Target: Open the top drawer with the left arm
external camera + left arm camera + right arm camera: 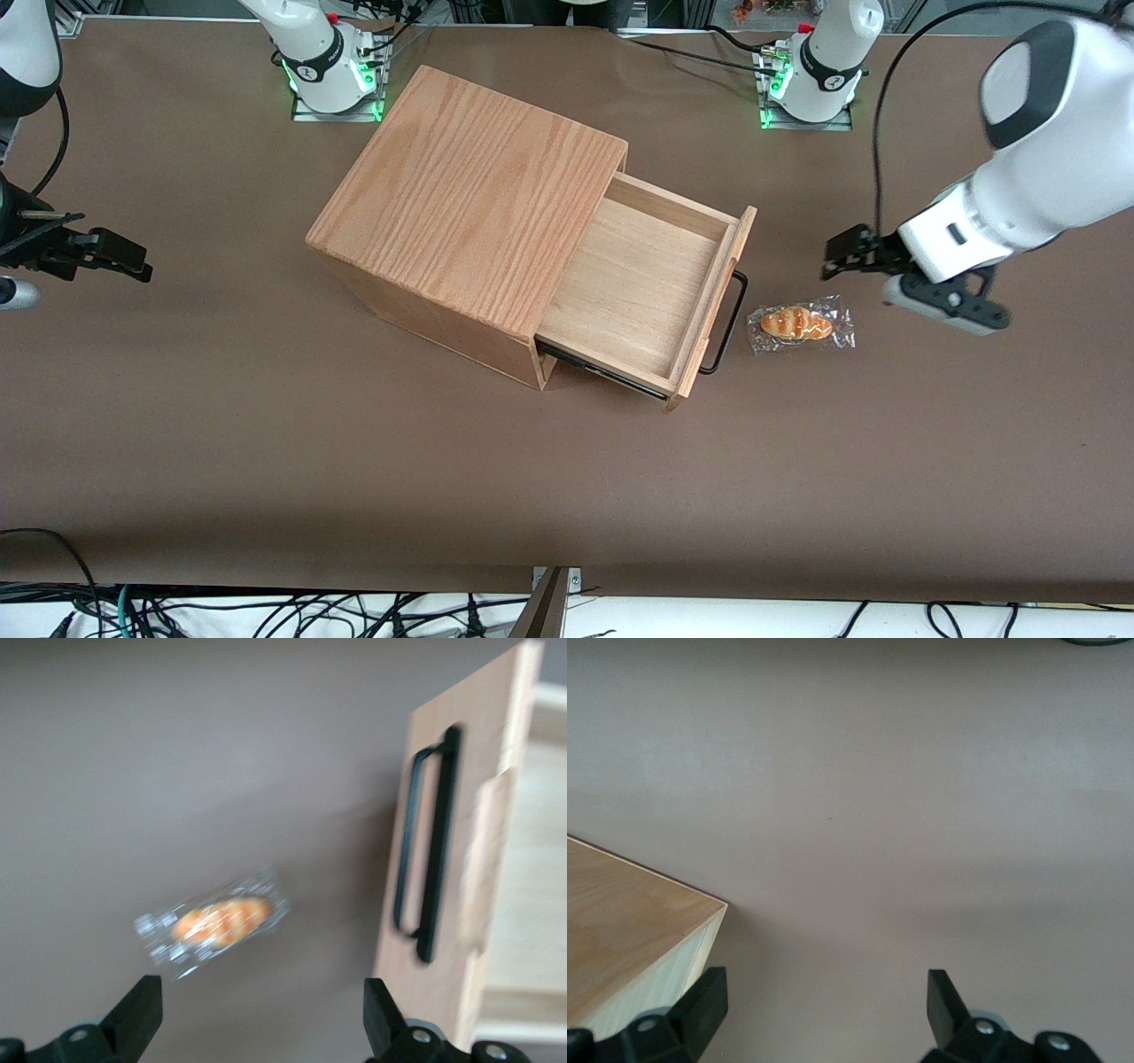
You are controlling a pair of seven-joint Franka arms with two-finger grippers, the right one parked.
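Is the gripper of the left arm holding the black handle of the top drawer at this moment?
No, the gripper is open and apart from the handle of the pulled-out top drawer, above the table near the wrapped bread roll.

I see a pale wood top drawer, black wire handle, glossy white left arm, its matt black hand hanging spread above the matt brown surface.

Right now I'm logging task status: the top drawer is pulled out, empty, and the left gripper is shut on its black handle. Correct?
Not quite. The top drawer is pulled out and empty, but the left gripper is open and apart from the handle, above the table near the wrapped bread roll. The front view shows it.
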